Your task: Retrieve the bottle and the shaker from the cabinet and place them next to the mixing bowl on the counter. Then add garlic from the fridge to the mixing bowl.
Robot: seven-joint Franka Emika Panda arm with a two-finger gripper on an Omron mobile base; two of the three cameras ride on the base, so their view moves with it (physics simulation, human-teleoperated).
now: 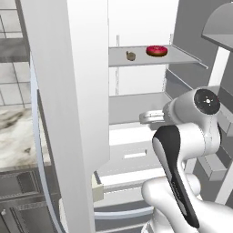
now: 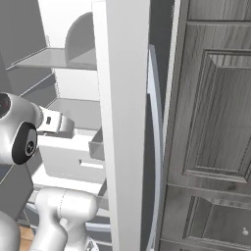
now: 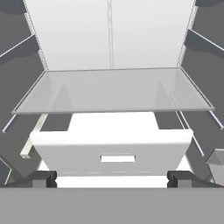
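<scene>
Garlic on the fridge's upper shelf, tool open below

The garlic (image 1: 131,56) sits on the upper shelf (image 1: 182,57) of the open fridge (image 1: 68,91), near a red doughnut (image 1: 156,50); the tool (image 3: 112,178), jaws wide and empty, faces the white drawer (image 3: 113,148) under the lower glass shelf (image 3: 111,89).

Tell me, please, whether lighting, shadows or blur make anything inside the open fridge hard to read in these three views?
Left base view: even flat light, the garlic small but sharp beside a red doughnut on the upper shelf. Right base view: the fridge door edge is bright, its side walls shaded grey. Hand view: the glass shelf reads hazy and translucent above the white drawer; no blur.
</scene>
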